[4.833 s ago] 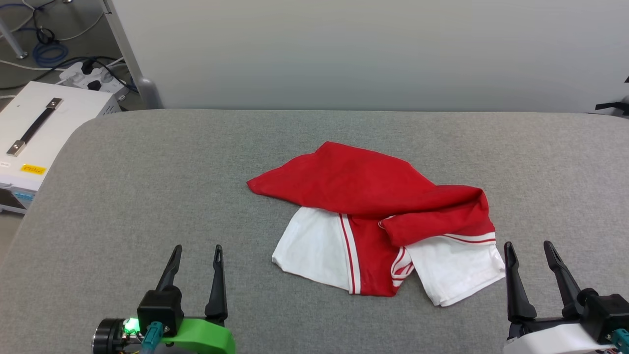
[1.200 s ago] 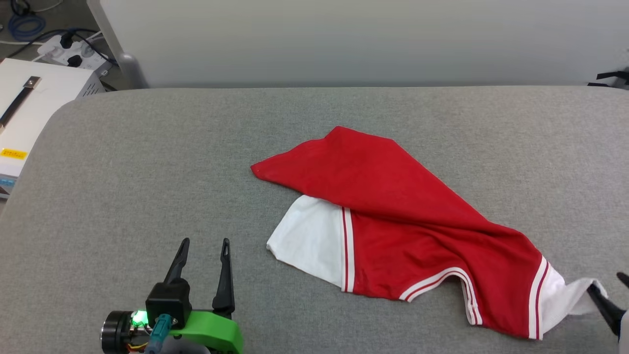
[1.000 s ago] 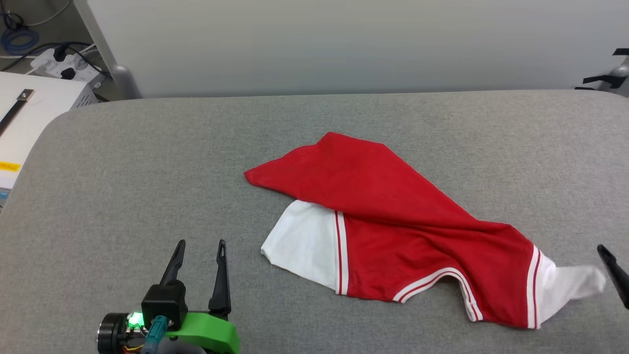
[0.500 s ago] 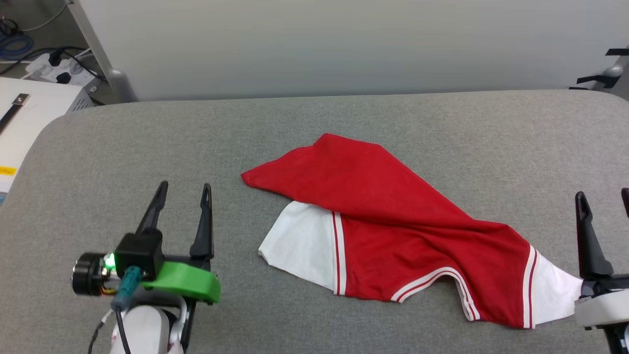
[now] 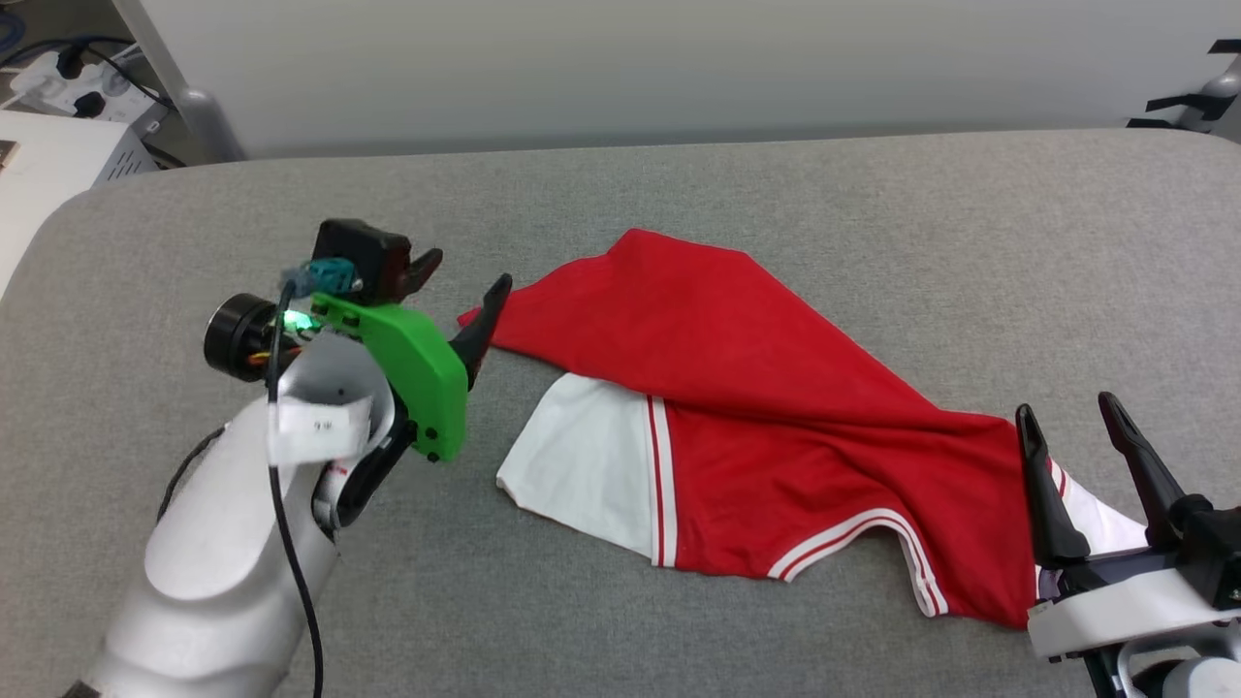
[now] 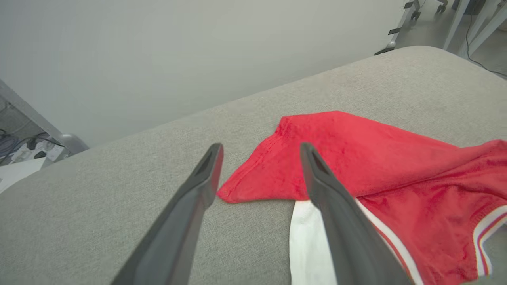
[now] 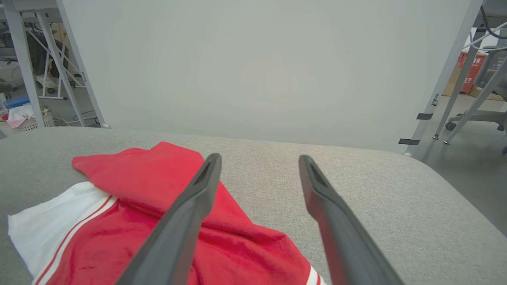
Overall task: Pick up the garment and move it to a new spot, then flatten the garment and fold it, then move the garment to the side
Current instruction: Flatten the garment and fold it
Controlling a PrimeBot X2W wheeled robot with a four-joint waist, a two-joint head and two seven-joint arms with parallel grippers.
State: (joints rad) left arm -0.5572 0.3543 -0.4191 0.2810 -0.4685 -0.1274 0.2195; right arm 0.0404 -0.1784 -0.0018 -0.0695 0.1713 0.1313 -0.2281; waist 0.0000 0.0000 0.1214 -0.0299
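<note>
Garment (image 5: 776, 407) lies stretched across the grey pad (image 5: 873, 204), from about the middle toward my right. Its red body is uppermost and folded over on a slant, a white sleeve (image 5: 577, 451) with red-and-white striped trim sticks out at the near left, and more striped trim curves along the near edge. My left gripper (image 5: 467, 271) reaches out over the pad with its fingers spread wide and nothing between them, pointing at the red corner (image 5: 477, 318) at the garment's far left end. In the head view one fingertip sits right at that corner. In the left wrist view the corner lies between my two fingers, and one finger crosses over red cloth and sleeve; I cannot tell whether either finger touches the fabric. My right gripper (image 5: 1065, 407) is at the garment's right end, its fingers also wide apart and empty, above the other sleeve (image 5: 1100, 519), which is mostly hidden behind it. In the right wrist view one finger crosses red cloth and the other crosses bare pad. Behind the pad stands a pale panel (image 5: 679, 68), and a white box (image 5: 39, 165) sits off the far left corner.
</note>
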